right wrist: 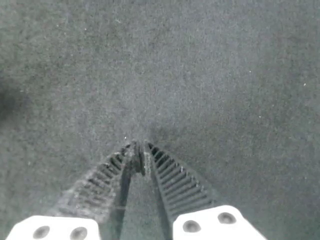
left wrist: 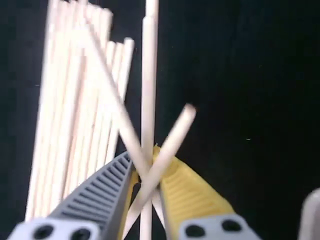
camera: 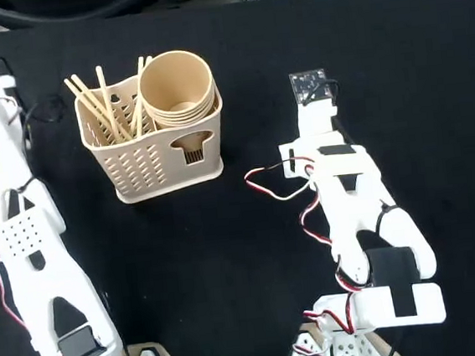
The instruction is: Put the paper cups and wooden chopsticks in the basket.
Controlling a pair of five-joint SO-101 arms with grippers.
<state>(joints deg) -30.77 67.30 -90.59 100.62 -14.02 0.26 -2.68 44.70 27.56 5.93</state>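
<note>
high view: a perforated basket [camera: 156, 165] stands upright on the black-covered bench [camera: 187, 267]. a nested stack of paper cups [camera: 177, 87] sits in its right-hand compartment. wooden chopsticks [camera: 100, 103] stand fanned in its left-hand compartment, tips above the rim. the left arm [camera: 25, 240] lies along the left edge of the bench, apart from the basket. the right arm [camera: 348, 192] is to the right of the basket, well apart from it.

left wrist view: the left end effector [left wrist: 141, 155] is narrow, its grey and yellow fingers closed on three crossed chopsticks [left wrist: 148, 75] that pass between them. a bundle of sticks [left wrist: 75, 110] lies beside these.

right wrist view: the right end effector [right wrist: 136, 152] is closed, fingertips touching and holding nothing, over bare black cloth.
</note>
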